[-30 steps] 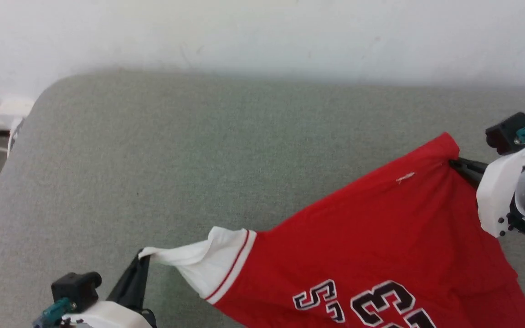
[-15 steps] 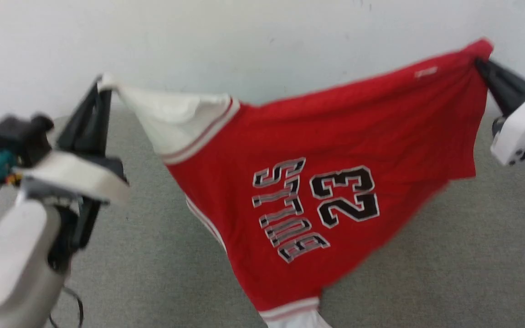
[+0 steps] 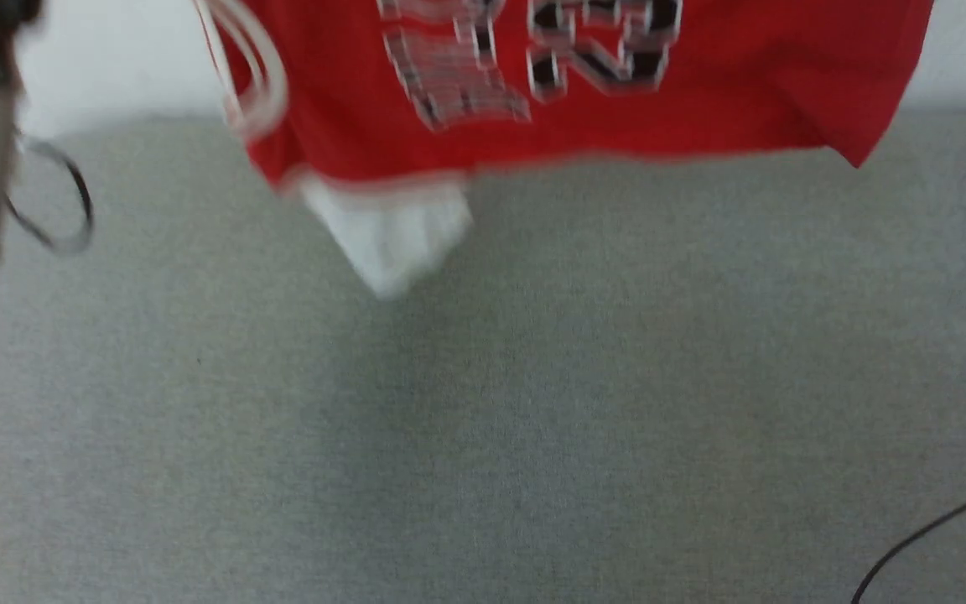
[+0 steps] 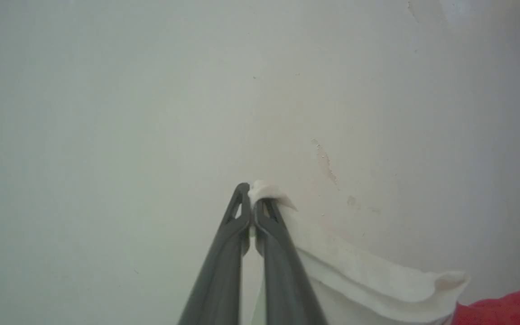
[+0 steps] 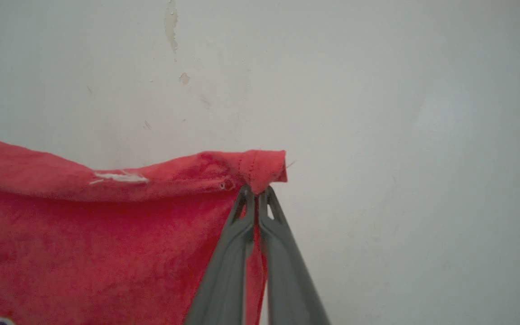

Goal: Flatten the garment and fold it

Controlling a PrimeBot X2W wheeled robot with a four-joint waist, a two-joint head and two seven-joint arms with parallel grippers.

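Grey cushion under airborne red-and-white garment

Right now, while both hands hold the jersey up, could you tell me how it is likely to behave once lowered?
Floppy, it seems: the jersey drapes from the left hand and right hand, and a white sleeve dangles loose. Probably light, since two fingertip pinches carry it. It would likely crumple on the grey surface unless laid taut.

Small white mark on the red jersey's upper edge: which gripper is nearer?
Right. The right gripper clamps the red jersey beside the mark; the left gripper pinches its white sleeve, farther off.
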